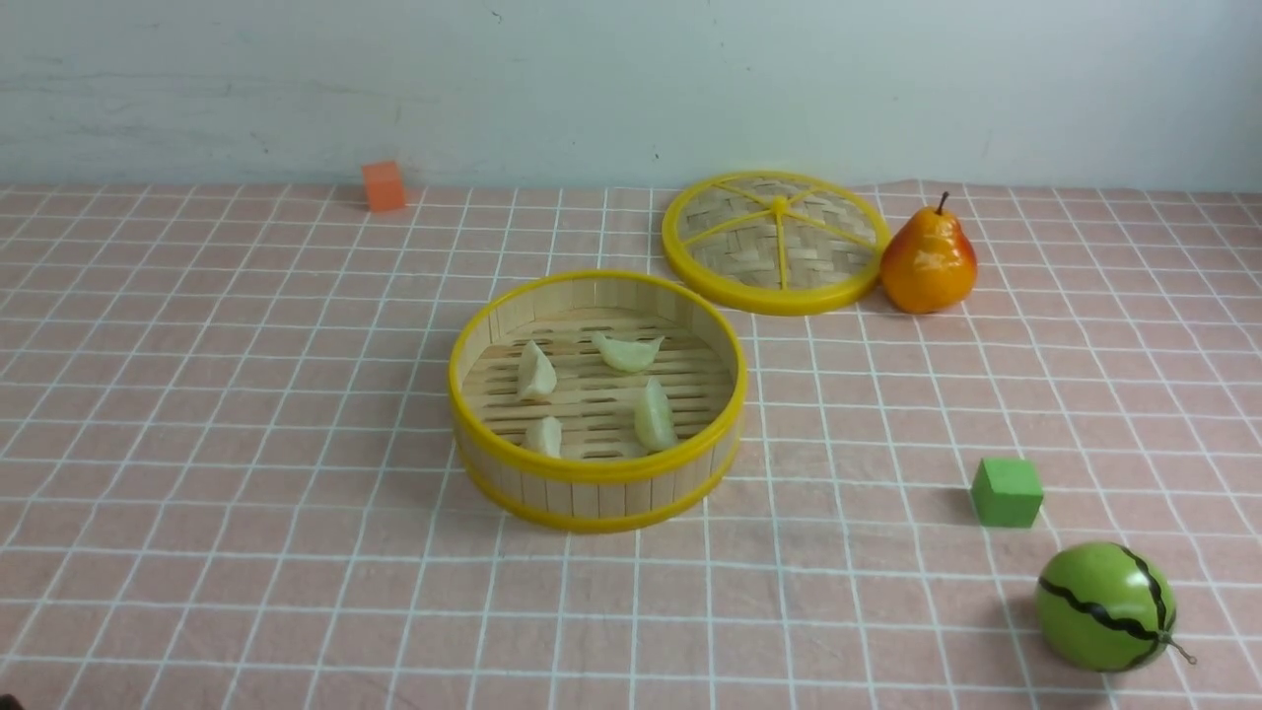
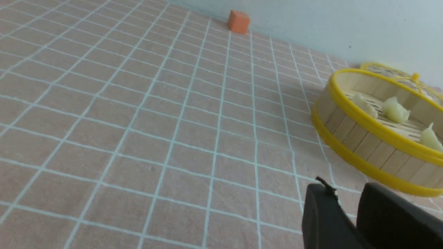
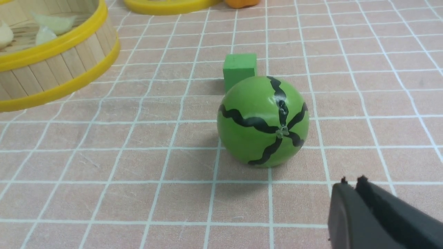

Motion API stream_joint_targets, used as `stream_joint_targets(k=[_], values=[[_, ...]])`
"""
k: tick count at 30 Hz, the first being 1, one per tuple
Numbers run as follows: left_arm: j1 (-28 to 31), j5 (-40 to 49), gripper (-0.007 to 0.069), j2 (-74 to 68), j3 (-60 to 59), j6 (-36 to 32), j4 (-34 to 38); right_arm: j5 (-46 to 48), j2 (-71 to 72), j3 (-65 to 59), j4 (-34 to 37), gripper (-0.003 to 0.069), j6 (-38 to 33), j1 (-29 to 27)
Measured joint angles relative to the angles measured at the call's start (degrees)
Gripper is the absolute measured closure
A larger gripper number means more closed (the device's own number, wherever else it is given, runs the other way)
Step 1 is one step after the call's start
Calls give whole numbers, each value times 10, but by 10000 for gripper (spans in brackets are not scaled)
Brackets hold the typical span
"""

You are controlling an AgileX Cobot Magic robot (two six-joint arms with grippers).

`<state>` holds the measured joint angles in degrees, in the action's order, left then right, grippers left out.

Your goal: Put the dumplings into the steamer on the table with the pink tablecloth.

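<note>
**steamfan:** Bamboo steamer (image 1: 597, 473) sits mid-surface on the pink tablecloth (image 1: 246, 414), and all four dumplings (image 1: 536, 373) are lying on its slatted floor already. My guess is they're light, soft-ish rubbery toys, a bit slick with that translucent skin. If one needed regrabbing, I'd pinch across the fat belly, not the pleated edge, which looks like it'd squish out.

**gridwatcher:** Agreed, job looks basically done. Left claw (image 2: 346, 199) hangs well above bare cloth just left of the steamer, with a slim gap between its fingers and nothing in it. Right claw (image 3: 351, 181) is pressed closed, empty, just on the near side of the toy watermelon (image 1: 1105, 606).

**steamfan:** Anything in the way?

**gridwatcher:** Not really. Green cube (image 1: 1007, 491) is right beyond the watermelon, near right. The lid (image 1: 775, 242) lies flat at the far right of the steamer, with the pear (image 1: 929, 261) touching or nearly touching its right rim. Orange cube (image 1: 384, 185) is way off, far left by the wall. Only the raised steamer wall would make a low side approach awkward, I think.
</note>
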<state>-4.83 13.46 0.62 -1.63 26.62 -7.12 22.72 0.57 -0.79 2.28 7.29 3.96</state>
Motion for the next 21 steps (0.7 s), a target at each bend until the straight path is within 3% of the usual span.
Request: stream_joint_targets(k=[6, 21], values=[[2, 81, 460, 0, 0, 1, 0, 0, 0, 0, 0, 616, 0, 0], [5, 91, 449, 0, -1, 0, -11, 0, 0, 0, 0, 595, 0, 0]])
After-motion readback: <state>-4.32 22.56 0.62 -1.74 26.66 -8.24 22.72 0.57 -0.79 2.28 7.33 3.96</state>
